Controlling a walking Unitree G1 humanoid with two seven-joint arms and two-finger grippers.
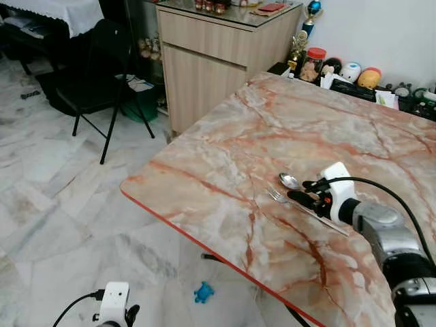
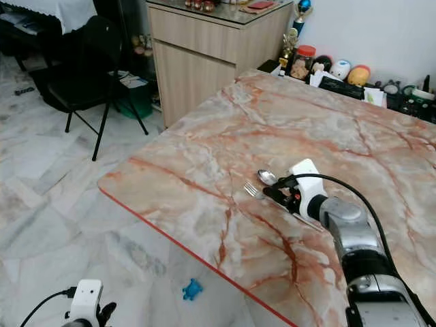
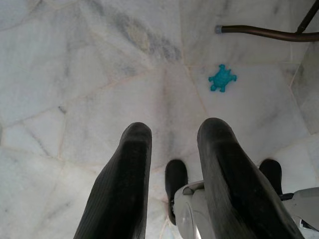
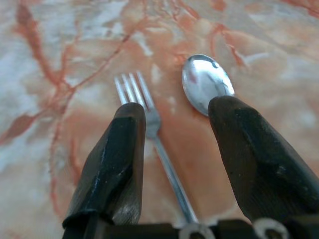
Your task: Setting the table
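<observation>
Right claw (image 4: pixel 174 144) spread over fork (image 4: pixel 149 119), spoon (image 4: pixel 206 82) alongside

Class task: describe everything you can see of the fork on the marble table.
The fork is shiny silver metal with a slim straight handle. It lies flat on the pink-veined marble table, near its front edge, beside a spoon and apart from it, both heads pointing the same way. The right gripper is open over it, handle running between its fingers, gripping nothing.
</observation>
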